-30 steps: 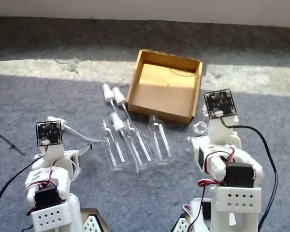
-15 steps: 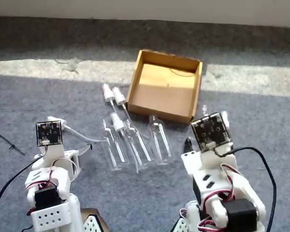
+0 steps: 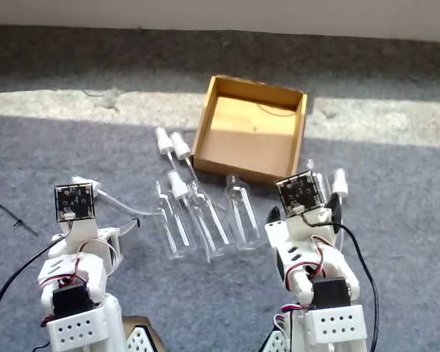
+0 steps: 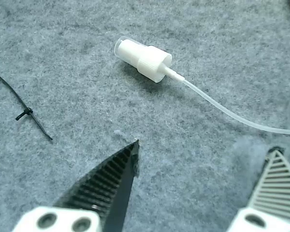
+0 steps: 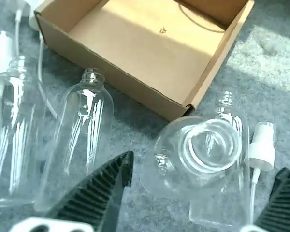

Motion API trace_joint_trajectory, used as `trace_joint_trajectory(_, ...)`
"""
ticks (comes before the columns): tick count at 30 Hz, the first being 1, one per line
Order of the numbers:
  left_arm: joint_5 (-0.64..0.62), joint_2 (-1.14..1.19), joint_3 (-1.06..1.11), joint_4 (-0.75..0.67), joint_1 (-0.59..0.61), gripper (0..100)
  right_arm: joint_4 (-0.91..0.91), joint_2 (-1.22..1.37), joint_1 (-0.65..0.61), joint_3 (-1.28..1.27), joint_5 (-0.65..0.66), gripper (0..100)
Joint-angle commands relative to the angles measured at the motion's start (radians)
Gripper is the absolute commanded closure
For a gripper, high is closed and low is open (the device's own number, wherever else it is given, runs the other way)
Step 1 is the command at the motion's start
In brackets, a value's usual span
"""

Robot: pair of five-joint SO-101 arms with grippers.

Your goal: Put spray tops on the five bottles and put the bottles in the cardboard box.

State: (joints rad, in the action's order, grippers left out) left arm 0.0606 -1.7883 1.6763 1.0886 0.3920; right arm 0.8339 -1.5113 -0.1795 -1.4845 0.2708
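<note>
The cardboard box [image 3: 253, 128] lies open at the middle back, seen closer as the box [image 5: 150, 43]. Three clear bottles [image 3: 205, 220] lie side by side in front of it, one with a spray top [image 3: 177, 183] at its neck. My right gripper [image 5: 206, 164] is open, its fingers either side of a clear bottle [image 5: 198, 154] seen end-on. Beside that lie another bottle [image 5: 227, 108] and a spray top [image 5: 261, 150]. My left gripper [image 4: 206, 147] hangs open over the carpet, short of a spray top [image 4: 142, 59] with a long tube.
Two more spray tops [image 3: 172, 143] lie left of the box. A thin black cable tie [image 4: 26, 115] lies on the grey carpet [image 3: 396, 220] near the left arm. The right arm's cable [image 3: 367, 279] loops beside its base.
The right arm has swung left and down, so its wrist camera now covers the spot where the end-on bottle stood. The left arm has not moved.
</note>
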Motion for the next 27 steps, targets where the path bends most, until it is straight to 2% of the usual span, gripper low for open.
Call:
trace_joint_trajectory(1, -0.009, 0.005, 0.019, 0.003, -0.01, 64, -0.124, -0.008, 0.061, -0.041, -0.02, 59.8)
trace_joint_trajectory(6, -0.009, 0.005, 0.019, 0.003, -0.01, 64, -0.189, -0.008, 0.071, -0.071, -0.023, 60.1)
trace_joint_trajectory(9, -0.009, 0.005, 0.019, 0.003, -0.01, 64, -0.229, -0.008, 0.067, -0.091, -0.023, 64.1)
trace_joint_trajectory(16, -0.009, 0.005, 0.019, 0.003, -0.01, 64, -0.249, -0.008, 0.067, -0.137, -0.023, 92.4)
trace_joint_trajectory(19, -0.009, 0.005, 0.019, 0.003, -0.01, 64, -0.243, -0.007, 0.073, -0.137, -0.023, 99.5)
trace_joint_trajectory(22, -0.009, 0.005, 0.019, 0.003, -0.01, 64, -0.166, -0.007, 0.087, -0.117, -0.017, 99.5)
trace_joint_trajectory(27, -0.009, 0.005, 0.019, 0.003, -0.01, 64, 0.03, -0.001, 0.153, 0.113, -0.017, 99.5)
